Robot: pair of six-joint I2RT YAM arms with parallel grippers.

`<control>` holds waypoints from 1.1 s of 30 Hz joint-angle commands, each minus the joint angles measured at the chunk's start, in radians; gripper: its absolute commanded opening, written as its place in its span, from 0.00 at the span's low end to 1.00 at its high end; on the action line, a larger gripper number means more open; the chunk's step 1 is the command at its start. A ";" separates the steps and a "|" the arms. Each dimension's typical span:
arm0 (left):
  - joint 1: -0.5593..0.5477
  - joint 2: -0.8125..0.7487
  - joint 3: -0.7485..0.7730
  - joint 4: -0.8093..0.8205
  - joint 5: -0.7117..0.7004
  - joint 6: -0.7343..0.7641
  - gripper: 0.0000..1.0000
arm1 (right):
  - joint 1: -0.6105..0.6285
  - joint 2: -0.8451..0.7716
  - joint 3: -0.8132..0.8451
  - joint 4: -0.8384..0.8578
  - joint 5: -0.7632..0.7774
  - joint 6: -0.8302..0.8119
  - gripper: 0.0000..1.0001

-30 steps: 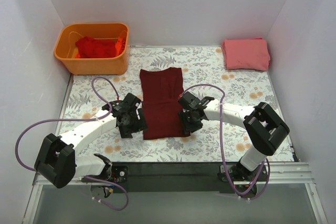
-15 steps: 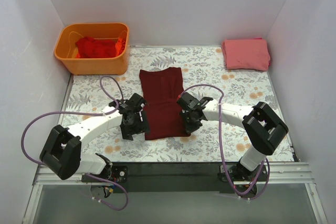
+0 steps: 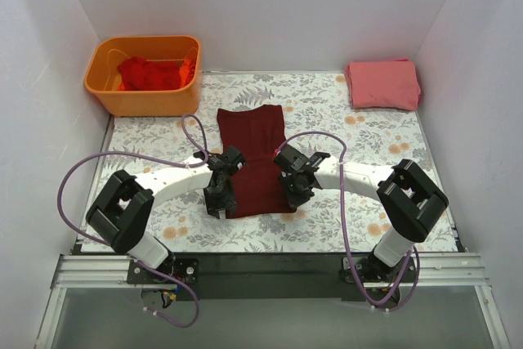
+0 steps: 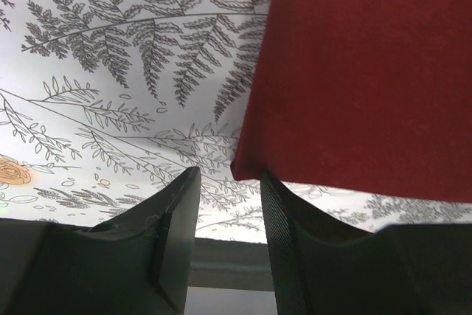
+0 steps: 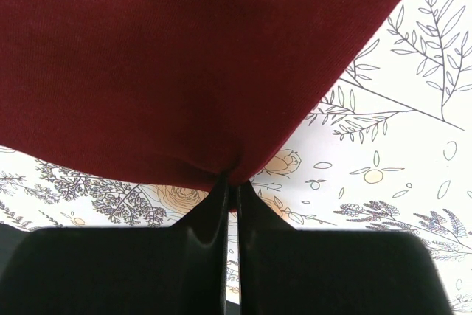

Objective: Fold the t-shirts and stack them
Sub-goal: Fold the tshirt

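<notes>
Maroon t-shirt [image 3: 252, 149] is lying as a long folded strip in the middle of the floral table [image 3: 359, 128], and you are working its near end with both arms. Your right gripper [image 3: 292, 195] is pinching the near hem, its jaws closed almost to touching, with a small pucker of cloth drawn in between them. Your left gripper [image 3: 220, 204] is sitting low at the near-left corner with its jaws a narrow gap apart, and the corner is standing between them, not yet clamped. This looks like the set-up for lifting the near end toward the far end, so the left should be closing before any lift. The overhead view is giving you the layout: a salmon-pink t-shirt [image 3: 382, 84] folded at the far right, and red t-shirts [image 3: 149, 73] waiting in the orange bin [image 3: 122, 100]. Only the wrist views are showing the grips themselves: cloth puckering at the right gripper [image 5: 230, 182], daylight showing across the left gripper [image 4: 225, 176].
</notes>
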 commanded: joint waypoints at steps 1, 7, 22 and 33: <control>-0.012 0.016 0.027 -0.007 -0.034 -0.020 0.38 | 0.023 0.050 -0.037 -0.023 -0.008 -0.011 0.01; -0.015 0.049 0.001 0.030 -0.020 -0.018 0.39 | 0.023 0.059 -0.034 -0.022 -0.015 -0.015 0.01; -0.032 0.098 -0.100 0.102 0.009 -0.052 0.02 | 0.023 0.056 -0.028 -0.023 -0.030 -0.023 0.01; -0.228 -0.151 -0.137 -0.144 0.003 -0.222 0.00 | 0.129 -0.157 -0.101 -0.202 -0.263 0.035 0.01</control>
